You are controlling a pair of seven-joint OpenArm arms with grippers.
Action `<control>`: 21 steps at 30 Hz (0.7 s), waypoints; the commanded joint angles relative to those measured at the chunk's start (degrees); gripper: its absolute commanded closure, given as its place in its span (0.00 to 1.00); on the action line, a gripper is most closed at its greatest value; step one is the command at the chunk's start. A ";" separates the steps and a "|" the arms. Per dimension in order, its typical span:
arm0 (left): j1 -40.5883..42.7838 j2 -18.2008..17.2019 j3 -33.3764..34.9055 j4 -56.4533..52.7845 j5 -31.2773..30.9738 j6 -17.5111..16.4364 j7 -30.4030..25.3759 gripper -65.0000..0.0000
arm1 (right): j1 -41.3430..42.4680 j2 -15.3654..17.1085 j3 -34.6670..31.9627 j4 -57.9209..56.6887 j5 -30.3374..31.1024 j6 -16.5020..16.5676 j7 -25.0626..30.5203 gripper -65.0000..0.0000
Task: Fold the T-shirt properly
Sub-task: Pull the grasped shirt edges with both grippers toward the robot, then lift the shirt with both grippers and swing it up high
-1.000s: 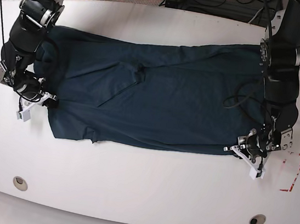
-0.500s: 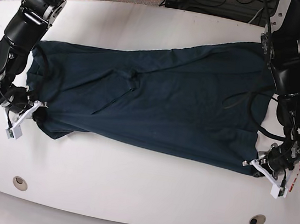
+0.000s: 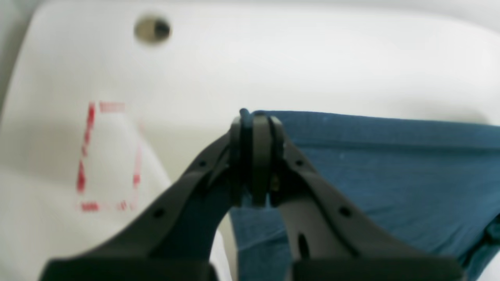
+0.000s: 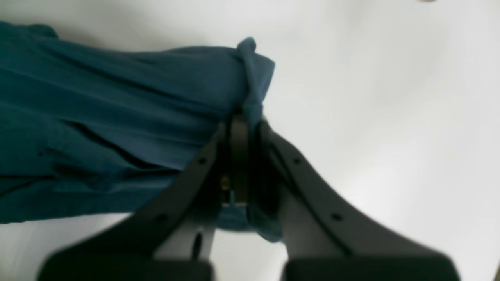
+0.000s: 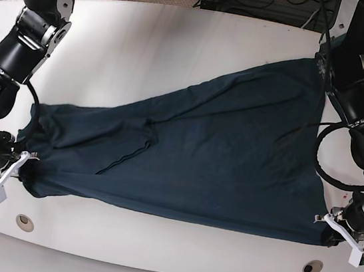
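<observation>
Gripping T-shirt [image 5: 192,157] corners: left claw [image 5: 343,236] clenched on hem, right claw [image 5: 9,174] likewise; no containers.

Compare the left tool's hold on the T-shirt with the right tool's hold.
The left tool pinches a flat, smooth edge of the T-shirt; the right tool grips a bunched, rolled corner. In the base view, the left sits at the right, the right at the left. Both are shut on cloth near the table's front edge.

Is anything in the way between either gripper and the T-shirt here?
No. The left gripper and the right gripper are each shut directly on an edge of the T-shirt, with nothing visible between fingers and cloth.
</observation>
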 commanded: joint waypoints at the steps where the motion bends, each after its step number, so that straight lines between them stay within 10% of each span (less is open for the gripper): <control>1: -2.92 -1.84 -0.34 2.21 1.00 0.43 -1.48 1.00 | 4.24 1.71 -0.17 1.07 -1.08 -0.12 0.97 1.00; 21: -27.18 -9.93 0.27 9.94 1.00 -1.33 6.25 1.00 | 36.51 9.27 -21.98 -1.66 -0.82 -0.12 -0.35 1.00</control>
